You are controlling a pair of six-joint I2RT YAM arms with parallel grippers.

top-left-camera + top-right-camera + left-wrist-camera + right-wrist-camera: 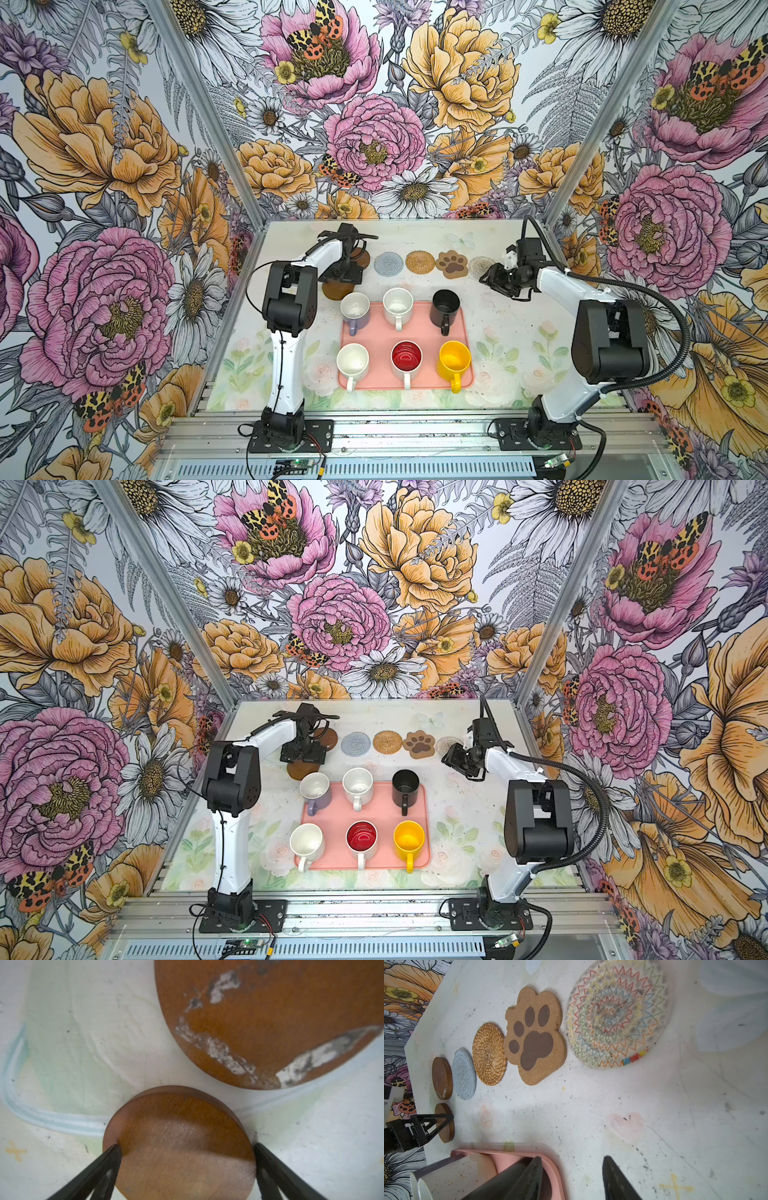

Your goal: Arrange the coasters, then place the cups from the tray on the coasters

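My left gripper [187, 1151] is open, a finger on each side of a small brown disc coaster [337, 291] lying on the table by the tray's far left corner. A row along the back holds a second brown disc [442, 1078], the grey-blue [388, 264], rattan [420, 262], paw [451, 262] and pale woven [482, 266] coasters. The pink tray [419, 332] carries the lavender [355, 309], speckled [397, 305], black [445, 307], white [352, 361], red-lined [406, 357] and yellow [454, 360] cups. My right gripper [488, 280] hangs open and empty beyond the tray's far right corner.
Flowered walls [124, 291] close in the table on the left, right and back. The arm bases are bolted to a metal rail [415, 432] along the front edge. Bare tabletop [507, 332] lies right of the tray.
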